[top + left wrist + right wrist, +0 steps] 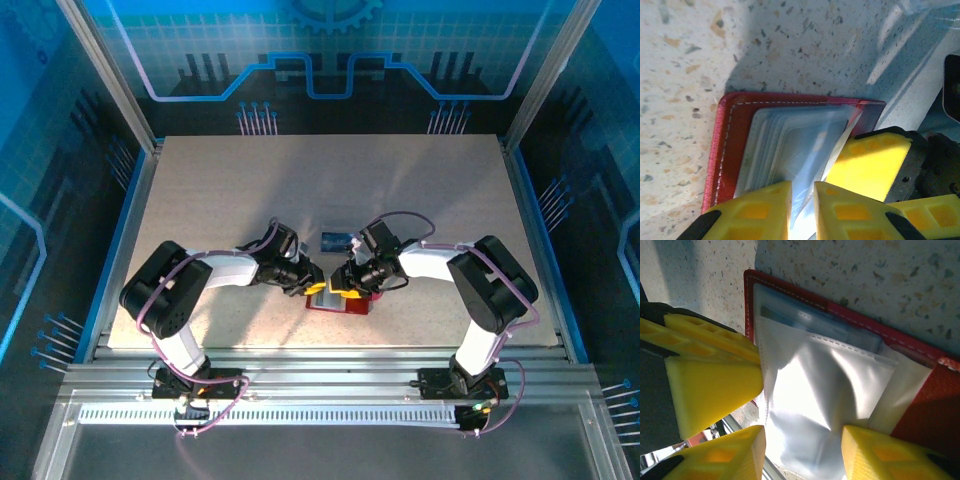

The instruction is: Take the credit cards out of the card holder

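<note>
Speckled tabletop [250, 180], blue-lit enclosure [330, 60]; L jaws part open at card holder [727, 145] pocket, R jaws apart astride it.

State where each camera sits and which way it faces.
Top external: above, behind the bases, looking down on the table; left arm and right arm meet over the red card holder.
Left wrist: on that arm, looking down at clear pockets; own yellow jaws at bottom.
Right wrist: likewise, above a white pocket; own jaws at bottom.
Shared: both wrist views show the holder and the other arm's finger.
</note>
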Action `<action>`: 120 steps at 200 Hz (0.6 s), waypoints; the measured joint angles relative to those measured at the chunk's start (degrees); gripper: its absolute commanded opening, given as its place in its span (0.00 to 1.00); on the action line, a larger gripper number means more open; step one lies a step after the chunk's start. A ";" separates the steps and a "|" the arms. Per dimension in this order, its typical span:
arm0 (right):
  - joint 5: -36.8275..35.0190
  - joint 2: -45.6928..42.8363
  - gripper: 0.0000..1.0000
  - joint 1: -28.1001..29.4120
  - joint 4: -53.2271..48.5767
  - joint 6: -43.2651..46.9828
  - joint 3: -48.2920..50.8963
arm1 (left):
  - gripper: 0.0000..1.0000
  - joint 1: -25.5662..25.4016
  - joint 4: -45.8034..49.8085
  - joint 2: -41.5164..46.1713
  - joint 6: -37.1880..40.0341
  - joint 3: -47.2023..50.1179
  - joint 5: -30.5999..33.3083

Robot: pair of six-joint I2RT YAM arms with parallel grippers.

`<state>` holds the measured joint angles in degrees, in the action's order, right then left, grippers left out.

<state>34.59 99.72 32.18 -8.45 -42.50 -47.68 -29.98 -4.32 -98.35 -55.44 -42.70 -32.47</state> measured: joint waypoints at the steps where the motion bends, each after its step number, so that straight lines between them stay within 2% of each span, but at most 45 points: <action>1: 0.02 -0.02 0.45 0.00 0.00 0.00 0.00 | 0.20 0.00 -0.02 0.00 -0.02 0.00 0.00; 21: 0.00 -0.22 0.45 0.00 0.00 -0.17 0.07 | 0.20 -0.15 -0.11 0.00 -0.15 0.00 -0.22; 49: 0.00 -0.31 0.45 0.00 0.00 -0.17 0.09 | 0.27 -0.28 -0.44 0.00 -0.20 0.00 -0.63; 84: 0.02 -0.31 0.45 0.00 0.37 -0.20 0.33 | 0.28 -0.31 -0.52 0.02 -0.17 -0.04 -0.85; 108: 0.17 -0.31 0.45 0.00 0.61 -0.26 0.48 | 0.19 -0.31 -0.35 0.02 -0.26 -0.15 -0.85; 120: 0.17 -0.31 0.44 0.00 0.63 -0.42 0.48 | 0.19 -0.31 -0.07 0.02 -0.15 -0.20 -0.83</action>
<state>34.76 99.42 32.18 -7.81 -42.92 -47.20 -30.28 -4.38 -98.32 -55.59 -42.89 -33.30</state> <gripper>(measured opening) 0.446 0.194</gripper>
